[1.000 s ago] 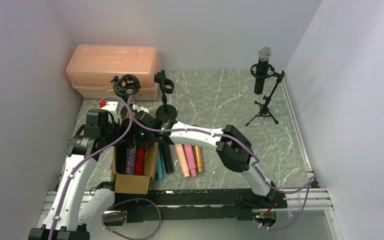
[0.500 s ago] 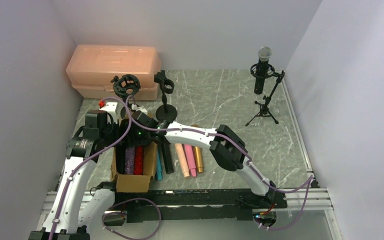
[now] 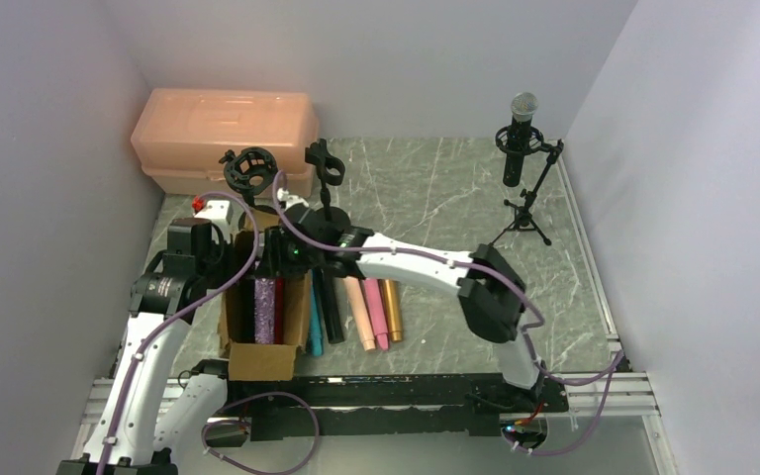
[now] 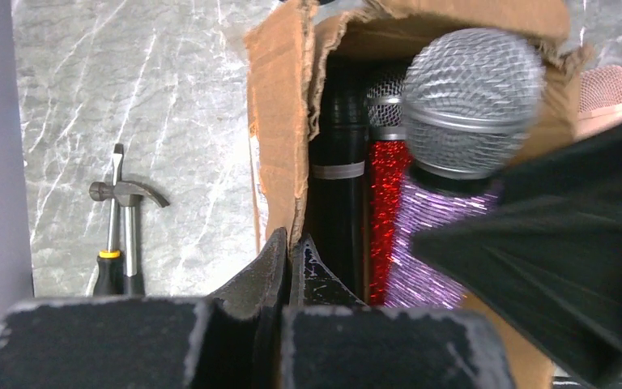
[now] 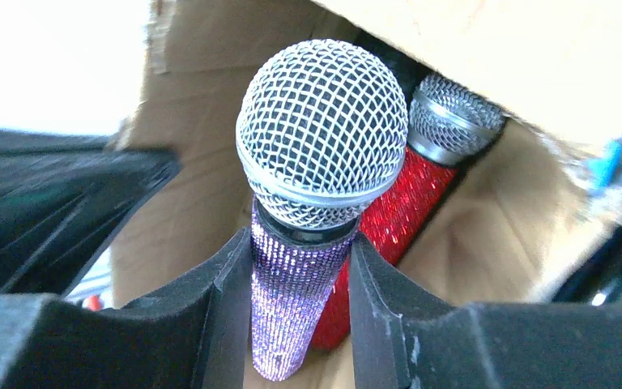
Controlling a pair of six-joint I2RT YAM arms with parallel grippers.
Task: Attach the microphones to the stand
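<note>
My right gripper (image 5: 300, 243) is shut on the purple glitter microphone (image 5: 296, 308) just below its silver mesh head (image 5: 324, 138) and holds it tilted up, its lower end still in the cardboard box (image 3: 257, 361). In the top view that gripper (image 3: 282, 262) is over the box's far end. A red glitter microphone (image 5: 397, 211) and a black one (image 4: 338, 162) lie in the box. My left gripper (image 4: 290, 243) is shut on the box's left wall (image 4: 279, 121). Two empty stands, a shock mount (image 3: 251, 168) and a clip (image 3: 325, 163), stand just behind the box.
Teal (image 3: 315, 334), black (image 3: 330, 312), peach (image 3: 360, 315), pink (image 3: 376, 315) and gold (image 3: 392, 309) microphones lie side by side right of the box. A tripod stand (image 3: 524, 213) at the far right holds a black microphone (image 3: 521, 139). A peach case (image 3: 223, 134) sits at the back left. A small hammer (image 4: 125, 219) lies left of the box.
The right gripper has drawn back towards the far end of the box and lifted the purple microphone by its head end. The right elbow swung right. The left arm kept its hold.
</note>
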